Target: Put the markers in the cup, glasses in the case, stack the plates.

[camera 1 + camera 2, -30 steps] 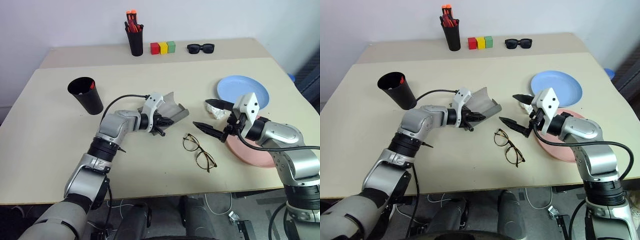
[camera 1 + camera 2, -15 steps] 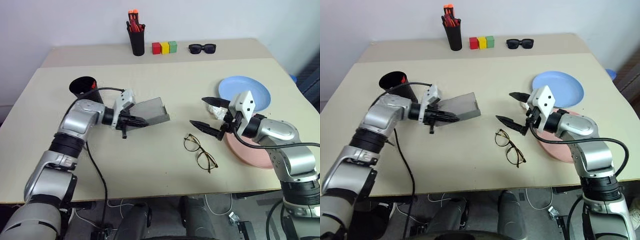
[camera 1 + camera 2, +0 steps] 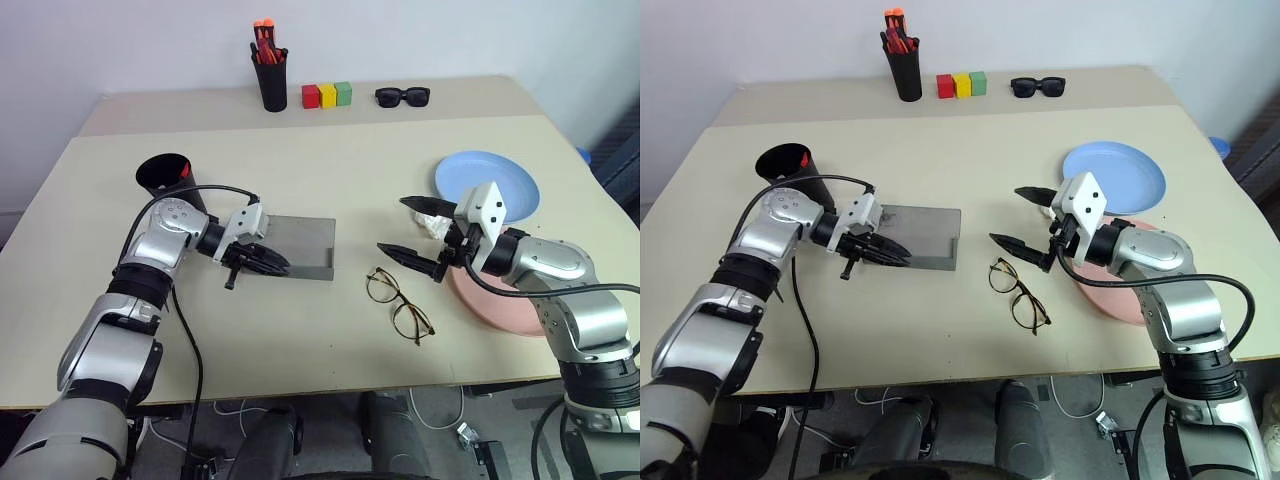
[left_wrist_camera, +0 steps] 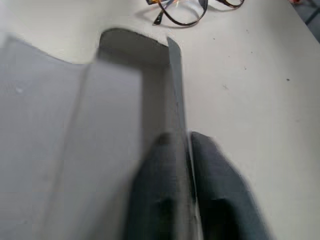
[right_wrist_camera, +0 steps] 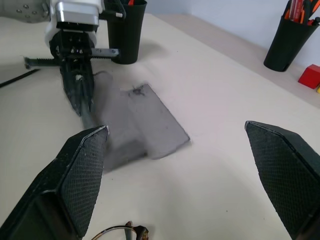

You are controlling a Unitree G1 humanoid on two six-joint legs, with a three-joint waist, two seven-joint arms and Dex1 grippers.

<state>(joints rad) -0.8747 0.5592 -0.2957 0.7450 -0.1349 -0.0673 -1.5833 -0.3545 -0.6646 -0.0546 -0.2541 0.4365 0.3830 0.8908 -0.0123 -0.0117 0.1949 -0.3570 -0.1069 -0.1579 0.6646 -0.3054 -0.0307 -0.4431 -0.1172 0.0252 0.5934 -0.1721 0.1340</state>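
The grey case (image 3: 296, 244) lies flat and opened out on the table, left of centre. My left gripper (image 3: 266, 263) is at its near-left edge; in the left wrist view its fingers (image 4: 161, 170) stand close on either side of a thin felt edge of the case (image 4: 100, 125). The wire-framed glasses (image 3: 398, 303) lie in front of my right gripper (image 3: 395, 225), which hovers open and empty. The black cup (image 3: 170, 182) stands at the left with a red marker (image 3: 185, 172) inside. The blue plate (image 3: 487, 180) and pink plate (image 3: 500, 300) lie at the right, side by side.
At the back stand a black pen holder (image 3: 270, 78) with orange-red pens, three coloured blocks (image 3: 327, 95) and black sunglasses (image 3: 402, 96). A white crumpled thing (image 3: 433, 225) lies by my right gripper, near the pink plate.
My left gripper has swung left and rolled, carrying the case with it. The case was tilted up off the table and now lies flat. The right arm has kept still.
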